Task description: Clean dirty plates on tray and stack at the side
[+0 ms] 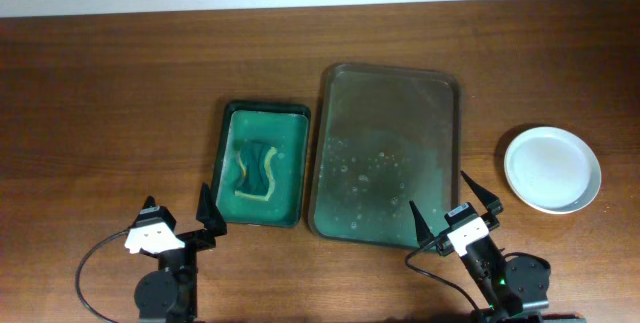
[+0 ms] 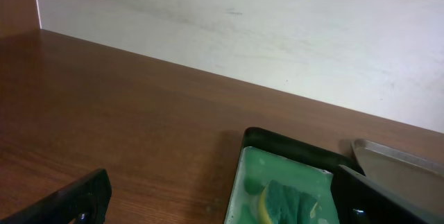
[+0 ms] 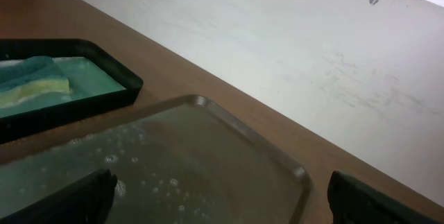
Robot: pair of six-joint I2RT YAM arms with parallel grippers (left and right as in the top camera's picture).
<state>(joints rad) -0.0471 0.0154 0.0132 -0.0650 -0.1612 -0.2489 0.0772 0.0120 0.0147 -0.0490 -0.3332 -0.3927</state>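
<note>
The dark grey-brown tray (image 1: 390,93) lies in the middle of the table, wet with drops and foam, with no plate on it; it also shows in the right wrist view (image 3: 208,154). White plates (image 1: 552,168) sit in one pile on the table to the right of the tray; the top one looks clean, and I cannot tell how many are stacked. My left gripper (image 1: 181,215) is open and empty near the front edge, left of the green container. My right gripper (image 1: 453,206) is open and empty over the tray's front right corner.
A green rectangular container (image 1: 264,163) with a teal and yellow sponge (image 1: 256,168) stands left of the tray; it also shows in the left wrist view (image 2: 284,189). A white wall runs along the table's far edge.
</note>
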